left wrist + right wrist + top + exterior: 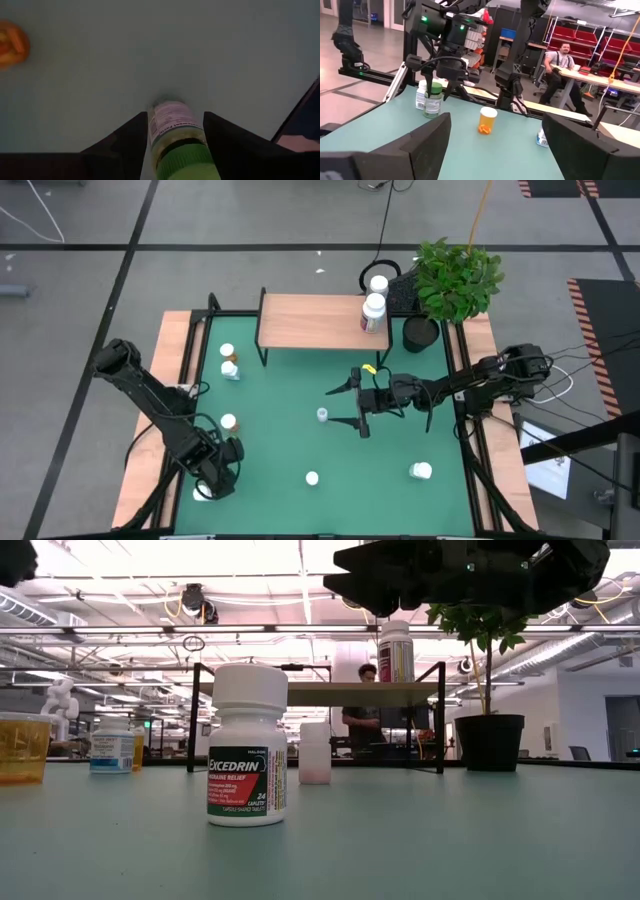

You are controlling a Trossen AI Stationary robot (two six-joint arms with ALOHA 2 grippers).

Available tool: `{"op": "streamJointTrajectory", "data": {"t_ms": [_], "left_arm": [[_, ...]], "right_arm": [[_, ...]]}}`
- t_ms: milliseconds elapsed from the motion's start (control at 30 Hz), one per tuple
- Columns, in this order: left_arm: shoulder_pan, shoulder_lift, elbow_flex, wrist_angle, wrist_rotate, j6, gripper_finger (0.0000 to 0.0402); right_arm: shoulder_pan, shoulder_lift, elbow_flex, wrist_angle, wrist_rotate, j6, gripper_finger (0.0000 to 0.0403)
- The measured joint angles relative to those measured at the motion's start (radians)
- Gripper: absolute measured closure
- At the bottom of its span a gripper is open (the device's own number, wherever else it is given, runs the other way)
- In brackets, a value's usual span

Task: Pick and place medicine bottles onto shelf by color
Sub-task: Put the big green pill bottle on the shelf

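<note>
Shelf [310,320] sits at far edge of mat, two white-cap bottles [374,312] already at its right end. Left gripper [212,476] is near the front-left corner, jaws part-closed on either side of a green-cap bottle [175,137]; bottle upright on mat, long axis vertical, squarely between fingers, not gripped and not lifted. Right gripper [347,406] hovers mid-table, jaws wide, empty; small bottle [322,415] lies just ahead of them, so right arm is nearer that one

The green surface [300,445] carries the wooden shelf [310,320] at upper centre, a black plant pot [421,334] upper right, and scattered medicine bottles [229,363]; two white-capped bottles stand on the shelf's right end.
</note>
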Motion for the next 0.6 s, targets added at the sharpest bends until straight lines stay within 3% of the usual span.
{"op": "streamJointTrajectory", "data": {"t_ms": [200, 400, 600], "left_arm": [[0.053, -0.001, 0.001, -0.011, 0.007, 0.036, 0.0168], [0.096, -0.03, 0.001, -0.03, 0.153, -0.061, 0.0154], [0.098, -0.085, 0.002, -0.03, 0.227, -0.098, 0.0157]], "right_arm": [[0.0, 0.0, 0.0, 0.0, 0.0, 0.011, 0.0094], [0.001, 0.0, 0.0, -0.01, 0.0, 0.012, 0.0094], [0.001, 0.0, 0.0, -0.012, 0.0, 0.023, 0.0094]]}}
